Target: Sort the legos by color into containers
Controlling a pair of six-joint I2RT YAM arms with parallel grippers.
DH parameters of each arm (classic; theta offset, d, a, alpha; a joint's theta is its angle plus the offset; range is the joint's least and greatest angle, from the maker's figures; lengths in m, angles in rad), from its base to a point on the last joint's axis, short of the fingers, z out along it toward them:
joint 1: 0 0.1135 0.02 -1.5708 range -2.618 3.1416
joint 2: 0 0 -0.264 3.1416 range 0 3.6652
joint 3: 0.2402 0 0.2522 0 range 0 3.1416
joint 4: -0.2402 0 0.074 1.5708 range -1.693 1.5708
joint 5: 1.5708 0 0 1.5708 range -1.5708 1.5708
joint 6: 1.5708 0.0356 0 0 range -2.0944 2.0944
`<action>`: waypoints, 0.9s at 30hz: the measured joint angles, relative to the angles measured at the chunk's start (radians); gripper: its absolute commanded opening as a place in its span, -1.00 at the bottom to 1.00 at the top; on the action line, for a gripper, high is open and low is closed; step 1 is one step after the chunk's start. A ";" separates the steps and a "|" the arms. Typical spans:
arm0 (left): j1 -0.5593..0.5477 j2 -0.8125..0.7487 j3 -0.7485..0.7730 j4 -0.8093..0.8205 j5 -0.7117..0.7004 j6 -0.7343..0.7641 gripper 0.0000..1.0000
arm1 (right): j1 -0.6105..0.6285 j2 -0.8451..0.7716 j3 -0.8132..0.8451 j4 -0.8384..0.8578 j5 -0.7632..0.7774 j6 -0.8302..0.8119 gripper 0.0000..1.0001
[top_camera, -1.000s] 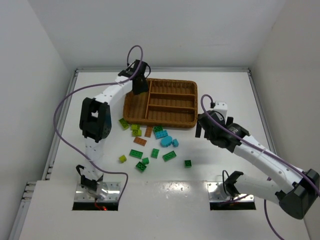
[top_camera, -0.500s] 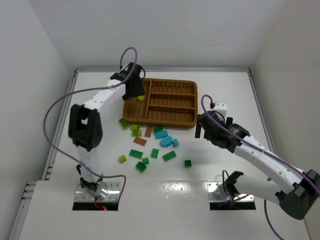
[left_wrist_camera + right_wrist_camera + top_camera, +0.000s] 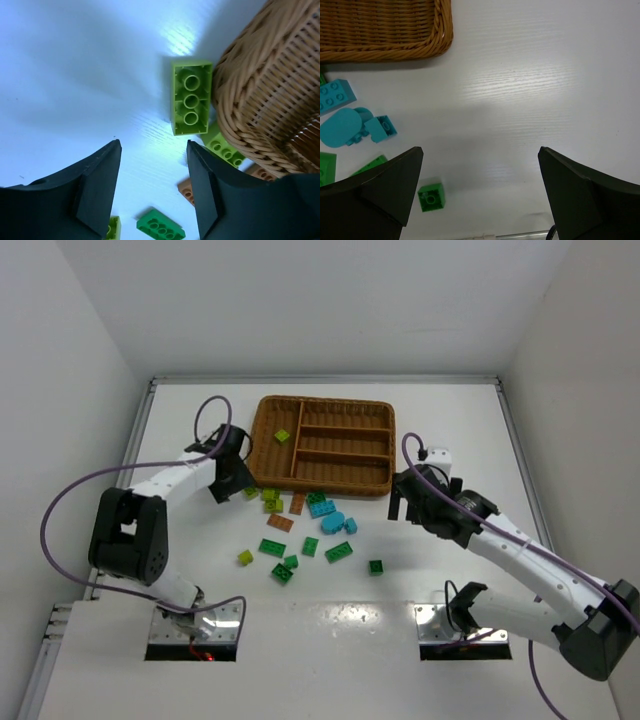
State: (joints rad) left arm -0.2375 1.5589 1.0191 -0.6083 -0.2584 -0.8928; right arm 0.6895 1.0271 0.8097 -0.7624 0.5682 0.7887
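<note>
The wicker tray (image 3: 375, 483) lies at the table's back centre, and one yellow-green lego (image 3: 283, 436) rests in its tall left section. Dark green, yellow-green, cyan and brown-orange legos (image 3: 310, 546) are scattered in front of it. My left gripper (image 3: 228, 488) (image 3: 154, 145) hangs low off the tray's near-left corner (image 3: 270, 90), open and empty, with a yellow-green brick (image 3: 190, 97) just beyond its tips. My right gripper (image 3: 400, 502) (image 3: 480, 150) stands wide open over bare table, right of the pile, with a small dark green brick (image 3: 431, 196) by its left finger.
Cyan bricks (image 3: 340, 127) lie left of the right gripper, below the tray's near-right corner (image 3: 440, 40). White walls close off the table's left, back and right. Purple cables loop from both arms.
The left arm swung from above the tray's tall section back left and down beside the tray corner. Its jaws opened, and the yellow-green brick now lies in that section. The right arm stayed still.
</note>
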 measured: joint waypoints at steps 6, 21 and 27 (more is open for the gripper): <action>-0.017 0.039 -0.023 0.071 0.030 -0.002 0.28 | 0.000 -0.006 -0.006 -0.001 -0.004 0.000 1.00; -0.050 0.157 -0.019 0.159 0.043 0.043 0.37 | 0.000 -0.019 -0.015 -0.006 -0.005 0.000 1.00; -0.050 0.180 -0.017 0.169 0.003 0.048 -0.05 | 0.000 -0.020 -0.020 -0.005 -0.008 -0.001 1.00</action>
State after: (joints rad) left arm -0.2871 1.7386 1.0023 -0.4393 -0.2554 -0.8444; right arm 0.6895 1.0073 0.7898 -0.7673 0.5602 0.7879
